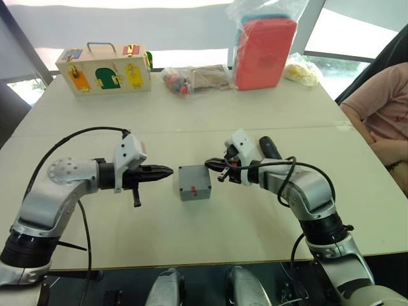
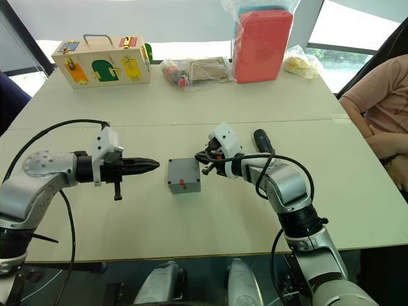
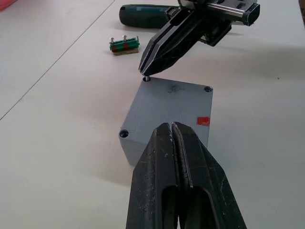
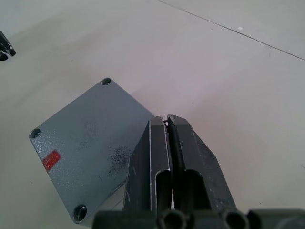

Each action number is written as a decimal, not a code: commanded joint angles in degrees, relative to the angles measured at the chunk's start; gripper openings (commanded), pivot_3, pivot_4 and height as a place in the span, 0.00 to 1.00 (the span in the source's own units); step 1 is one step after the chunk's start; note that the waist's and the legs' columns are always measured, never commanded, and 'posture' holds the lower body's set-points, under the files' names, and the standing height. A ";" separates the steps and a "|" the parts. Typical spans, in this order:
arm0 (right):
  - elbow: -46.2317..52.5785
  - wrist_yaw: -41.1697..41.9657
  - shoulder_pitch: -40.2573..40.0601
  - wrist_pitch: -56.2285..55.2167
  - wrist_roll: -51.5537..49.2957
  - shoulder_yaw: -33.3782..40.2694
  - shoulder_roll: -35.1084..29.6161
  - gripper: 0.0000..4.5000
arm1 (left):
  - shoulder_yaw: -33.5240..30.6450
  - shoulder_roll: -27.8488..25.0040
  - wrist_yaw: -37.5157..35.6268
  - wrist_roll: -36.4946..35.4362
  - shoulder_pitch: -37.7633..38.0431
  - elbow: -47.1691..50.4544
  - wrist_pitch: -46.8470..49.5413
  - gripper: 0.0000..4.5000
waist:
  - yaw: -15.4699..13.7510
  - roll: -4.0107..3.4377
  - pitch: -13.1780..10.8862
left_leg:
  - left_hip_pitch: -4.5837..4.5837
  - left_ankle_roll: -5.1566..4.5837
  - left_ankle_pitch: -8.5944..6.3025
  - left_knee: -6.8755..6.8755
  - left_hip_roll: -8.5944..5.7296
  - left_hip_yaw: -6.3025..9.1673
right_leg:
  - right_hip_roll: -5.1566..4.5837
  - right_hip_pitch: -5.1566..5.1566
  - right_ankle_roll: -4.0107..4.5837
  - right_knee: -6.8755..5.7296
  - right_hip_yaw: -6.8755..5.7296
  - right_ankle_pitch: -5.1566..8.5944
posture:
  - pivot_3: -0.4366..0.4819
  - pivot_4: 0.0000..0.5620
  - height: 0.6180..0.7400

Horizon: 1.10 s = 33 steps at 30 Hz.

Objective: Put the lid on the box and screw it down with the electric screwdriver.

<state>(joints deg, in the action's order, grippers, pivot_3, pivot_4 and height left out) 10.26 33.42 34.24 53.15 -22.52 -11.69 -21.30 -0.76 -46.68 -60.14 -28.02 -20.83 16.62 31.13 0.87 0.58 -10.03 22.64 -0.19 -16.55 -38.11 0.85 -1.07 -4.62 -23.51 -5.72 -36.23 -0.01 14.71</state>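
Left gripper [image 1: 167, 171] clenched, empty, beside box [image 1: 194, 182], right gripper [image 3: 145, 71] pinching a small screw [image 3: 147, 78] at lid [image 3: 172, 107] corner

a pale table [image 1: 191, 115] stands before bright windows [image 1: 357, 35].

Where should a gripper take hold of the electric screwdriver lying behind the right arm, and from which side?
Grip the electric screwdriver around the middle of its thick barrel, coming from above: it lies flat on the table, so only its rounded sides are free.
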 commanded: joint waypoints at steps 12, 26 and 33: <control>4.01 1.43 1.07 1.39 -0.09 0.65 -1.56 0.71 | -0.18 0.23 0.60 -0.74 -0.15 2.89 0.42 0.00 | -0.01 0.00 0.00 | 0.00 0.00 0.00 0.00 0.00 0.00 | 0.00 0.00 0.00 0.00 0.00 0.00 | 0.48 0.27 0.92; 4.86 6.62 8.60 25.30 -4.67 9.84 -33.17 1.00 | 4.44 5.43 -3.23 0.43 -5.88 0.24 -3.49 0.00 | -0.03 -0.08 -0.12 | 0.21 -0.01 0.00 -0.10 -0.07 -0.07 | -0.07 -0.06 0.02 0.12 -0.01 0.00 | 0.48 0.27 0.92; -9.55 9.01 14.87 29.61 -3.12 -0.48 -33.75 1.00 | 5.98 7.83 -3.26 1.11 -6.25 0.00 -5.34 0.00 | 0.15 -0.10 -0.15 | 0.23 -0.01 0.00 -0.08 -0.01 -0.16 | 0.06 -0.19 -0.01 0.02 0.02 -0.01 | 0.48 0.27 0.92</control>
<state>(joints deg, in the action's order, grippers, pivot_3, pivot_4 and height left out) 3.25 42.01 46.48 82.06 -26.92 -10.90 -55.02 5.71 -38.79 -63.27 -26.94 -26.69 15.82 27.46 1.01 0.48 -10.18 22.88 -0.20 -16.55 -38.19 0.84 -1.24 -4.58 -23.71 -5.72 -36.21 0.02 14.70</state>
